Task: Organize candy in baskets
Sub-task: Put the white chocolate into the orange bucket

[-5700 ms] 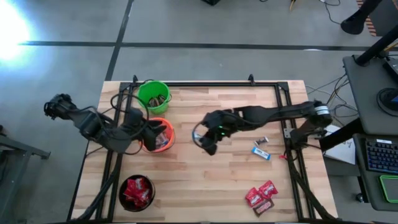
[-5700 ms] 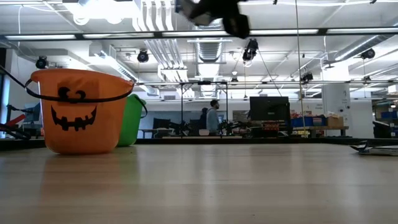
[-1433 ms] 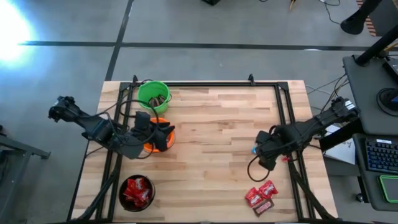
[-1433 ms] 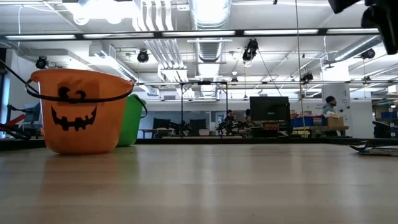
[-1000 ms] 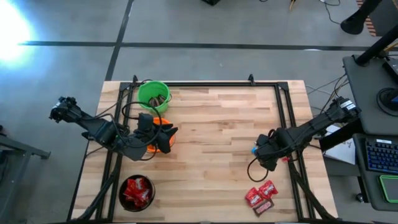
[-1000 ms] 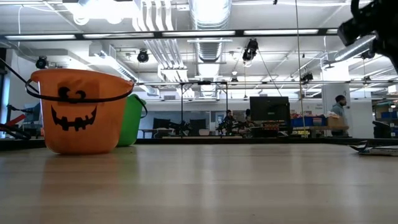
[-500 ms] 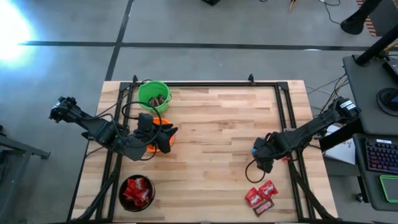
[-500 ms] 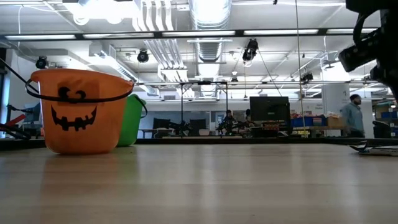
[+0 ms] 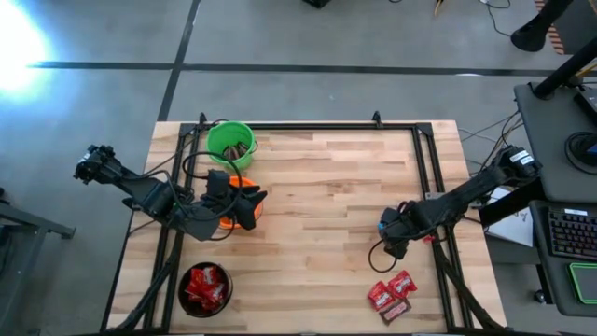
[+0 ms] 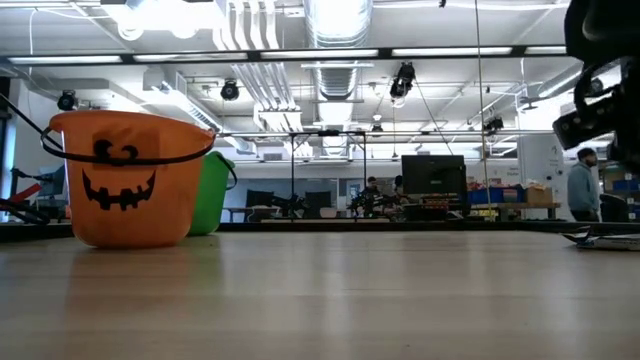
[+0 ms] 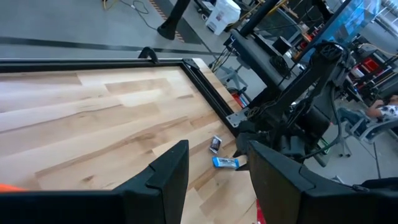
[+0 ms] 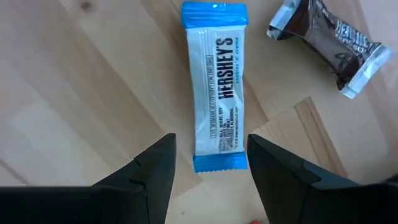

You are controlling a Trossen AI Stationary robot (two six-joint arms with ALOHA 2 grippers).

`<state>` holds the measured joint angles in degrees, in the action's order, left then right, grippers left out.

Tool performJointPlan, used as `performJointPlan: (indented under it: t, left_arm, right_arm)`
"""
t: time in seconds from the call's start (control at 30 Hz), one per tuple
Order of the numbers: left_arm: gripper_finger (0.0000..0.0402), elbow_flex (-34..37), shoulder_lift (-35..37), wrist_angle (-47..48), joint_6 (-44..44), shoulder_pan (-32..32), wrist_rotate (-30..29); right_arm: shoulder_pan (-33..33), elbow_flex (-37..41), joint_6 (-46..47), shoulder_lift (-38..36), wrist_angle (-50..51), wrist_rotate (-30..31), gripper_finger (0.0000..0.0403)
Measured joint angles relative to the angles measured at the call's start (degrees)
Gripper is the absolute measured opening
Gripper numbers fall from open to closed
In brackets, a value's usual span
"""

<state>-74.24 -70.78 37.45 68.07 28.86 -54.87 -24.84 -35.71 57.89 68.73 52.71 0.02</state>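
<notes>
Jaws of the right gripper (image 12: 208, 171) hung open directly above the blue-and-white wrapped candy bar (image 12: 217, 93) lying flat on the wooden worktop (image 9: 326, 187). Risk: one finger landing on the glossy wrapper, skidding it toward the brown sweet (image 12: 329, 43). Left gripper (image 11: 214, 168) waited open over the orange bucket (image 9: 244, 207).

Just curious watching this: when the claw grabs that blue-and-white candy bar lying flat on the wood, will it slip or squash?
The blue-and-white bar lies flat between the right gripper's open fingers. Its glossy wrapper may be slippery. It looks thin and probably light, so a nudge could slide it. The straight shape suggests it is stiffish; its crimped ends likely crumple.
</notes>
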Motion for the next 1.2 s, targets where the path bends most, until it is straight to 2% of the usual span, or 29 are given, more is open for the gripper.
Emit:
performJointPlan:
  t: [0.37,0.73,1.2]
  left_arm:
    - [0.0146,0.00,-0.04,-0.63,0.00,0.00,0.37]
    - [0.0146,0.00,-0.04,-0.74,-0.02,0.00,0.41]
    - [0.0146,0.00,-0.04,-0.71,-1.05,0.00,0.50]
  right_arm:
    - [0.00,5.44,1.28,-0.05,-11.44,-0.01,0.0189]
    - [0.09,7.31,3.69,-0.11,-12.81,1.76,0.0182]
    - [0.89,8.59,7.10,-0.02,-12.99,5.69,0.0079]
